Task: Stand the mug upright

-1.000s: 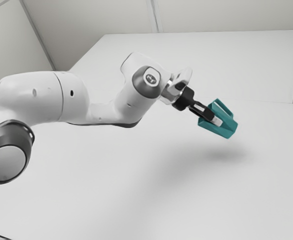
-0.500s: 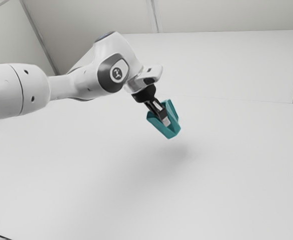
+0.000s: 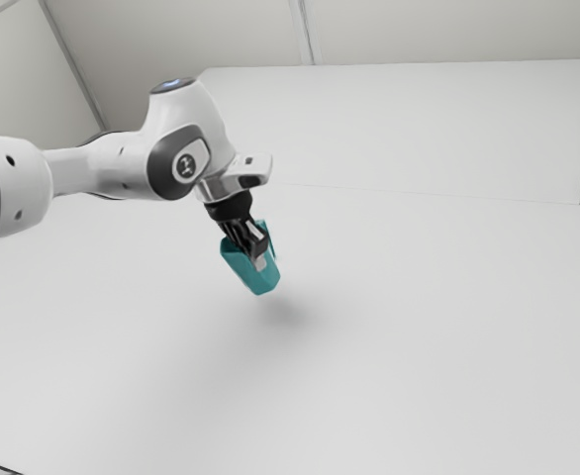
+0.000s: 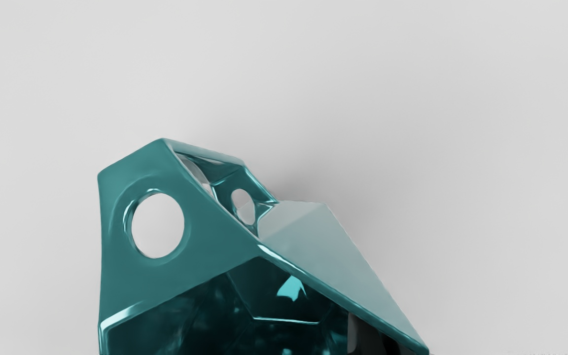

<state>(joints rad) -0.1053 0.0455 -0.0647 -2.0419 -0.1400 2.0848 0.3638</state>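
In the exterior view my gripper [image 3: 259,260] points down and toward the exterior view's right, shut on one wall of the teal mug [image 3: 245,270]. The mug hangs tilted above the table, its mouth toward my hand and its base lower. Its angular handle is on the side toward the exterior view's right. In the wrist view the mug [image 4: 215,231] shows its holed handle and dark inside. One dark finger of my gripper [image 4: 396,345] reaches inside the mouth, against the wall; the other finger is hidden there.
A broad white table surface [image 3: 419,346] lies beneath the mug, with a soft shadow under it. Behind stands a pale raised panel [image 3: 419,124], with room walls beyond.
My hand has carried the mug toward the exterior view's left and a little lower in that view. The hand has swung to point more steeply downward, and the mug has turned with it.
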